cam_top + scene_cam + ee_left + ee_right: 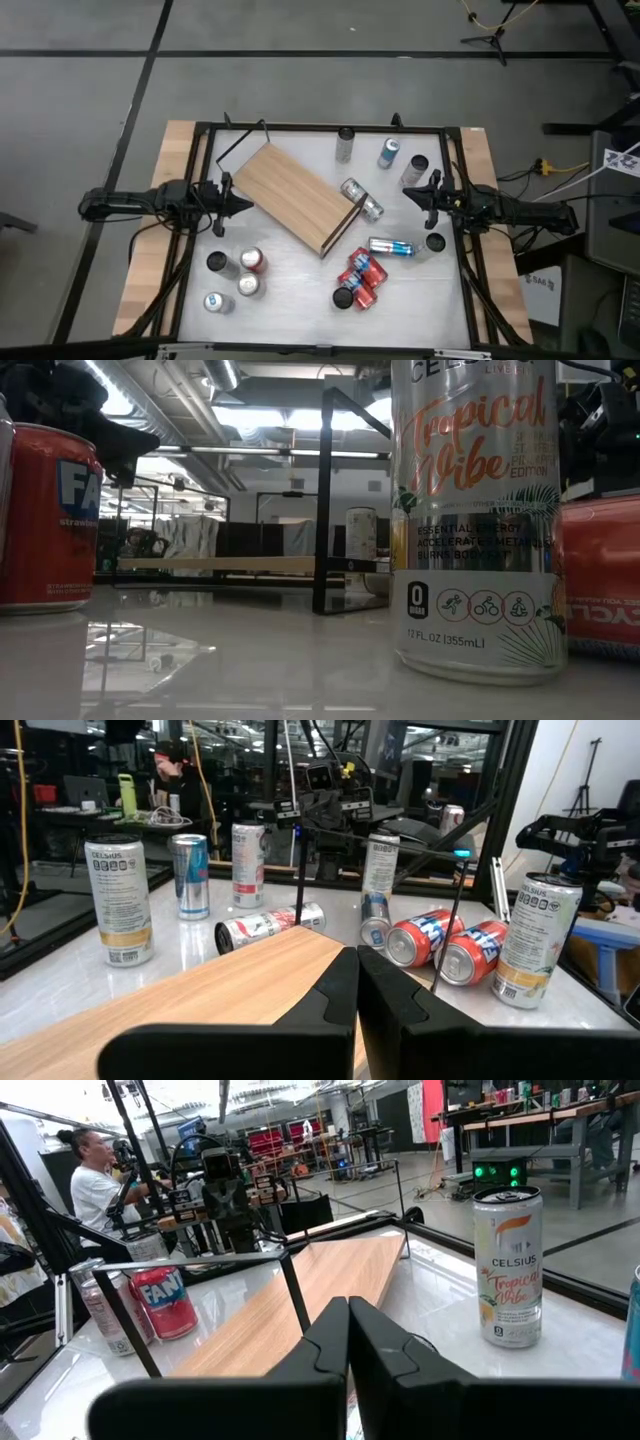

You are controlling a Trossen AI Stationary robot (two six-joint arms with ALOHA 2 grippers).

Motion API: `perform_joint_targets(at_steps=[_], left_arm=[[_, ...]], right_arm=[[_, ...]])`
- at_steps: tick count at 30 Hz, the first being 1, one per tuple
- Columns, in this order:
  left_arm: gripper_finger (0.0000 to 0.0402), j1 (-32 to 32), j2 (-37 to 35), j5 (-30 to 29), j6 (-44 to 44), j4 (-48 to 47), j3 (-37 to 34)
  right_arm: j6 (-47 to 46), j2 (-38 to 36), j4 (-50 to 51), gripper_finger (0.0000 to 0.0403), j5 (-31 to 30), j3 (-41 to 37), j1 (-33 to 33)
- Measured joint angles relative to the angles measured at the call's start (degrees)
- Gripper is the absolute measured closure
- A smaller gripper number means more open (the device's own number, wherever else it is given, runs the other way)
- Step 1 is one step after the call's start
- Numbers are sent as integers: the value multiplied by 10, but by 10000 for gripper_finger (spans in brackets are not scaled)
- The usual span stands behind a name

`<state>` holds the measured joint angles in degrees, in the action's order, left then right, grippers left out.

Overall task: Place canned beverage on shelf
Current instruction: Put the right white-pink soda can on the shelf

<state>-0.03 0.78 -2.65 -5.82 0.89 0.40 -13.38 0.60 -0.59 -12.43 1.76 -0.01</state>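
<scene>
table (300, 300), bare shelf (296, 195), scattered cans (359, 279)

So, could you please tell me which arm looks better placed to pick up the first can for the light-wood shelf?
Probably right: the right gripper, shut, sits beside an upright silver can. The left gripper, also shut, faces the shelf board.

Open tabletop (290, 290) in front of the shelf (295, 195), between upright cans (250, 262) on the left and toppled red cans (358, 280) on the right. Blocked behind and right by standing cans (345, 143) and one lying can (362, 199).
</scene>
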Motion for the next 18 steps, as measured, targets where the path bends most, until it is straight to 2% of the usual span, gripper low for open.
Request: perform_joint_targets(at_steps=[3, 6, 13, 18], left_arm=[[401, 0, 0, -8, 0, 1, 0], [401, 0, 0, -21, 0, 4, 0], [401, 0, 0, -54, 0, 10, 0], [401, 0, 0, -56, 0, 11, 0]], right_arm=[[-21, 0, -20, 389, 0, 0, 0], [-50, 0, -44, 359, 0, 0, 0], [-121, 0, -58, 236, 0, 0, 0], [-157, 0, -58, 147, 0, 0, 0]])
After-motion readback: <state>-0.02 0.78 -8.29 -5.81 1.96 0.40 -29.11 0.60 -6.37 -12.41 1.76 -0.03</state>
